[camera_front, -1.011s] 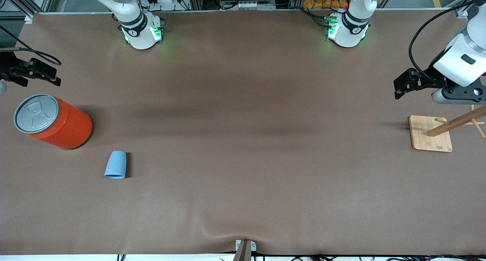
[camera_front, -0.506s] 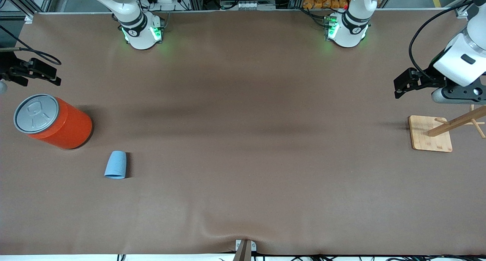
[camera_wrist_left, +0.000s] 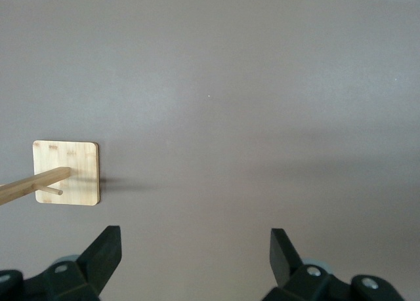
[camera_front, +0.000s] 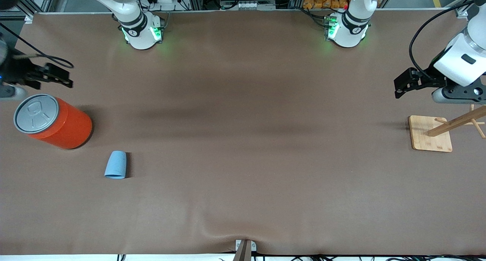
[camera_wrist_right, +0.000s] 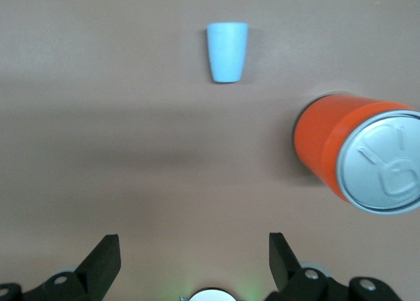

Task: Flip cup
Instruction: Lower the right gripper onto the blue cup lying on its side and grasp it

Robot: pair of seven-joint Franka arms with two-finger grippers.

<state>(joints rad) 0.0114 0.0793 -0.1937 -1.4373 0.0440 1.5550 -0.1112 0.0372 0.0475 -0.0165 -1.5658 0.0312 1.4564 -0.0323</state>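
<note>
standing on table: one cup (camera_front: 115, 164), one orange can (camera_front: 53, 121), one wooden rack (camera_front: 431, 133)

R gripper (camera_front: 60, 78) has shifted: now a bit further in over the table (camera_front: 243, 147) from the right arm's end, w/ its cable (camera_front: 41, 56) trailing along. Sits above the bare cloth just by the orange can (camera_front: 53, 121), jaws wide apart, nothing held.

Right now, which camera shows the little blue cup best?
The right wrist view: the cup appears largest there, clear of the orange can. The front view shows it smaller, nearer the camera than the can. The left wrist view misses it.
</note>
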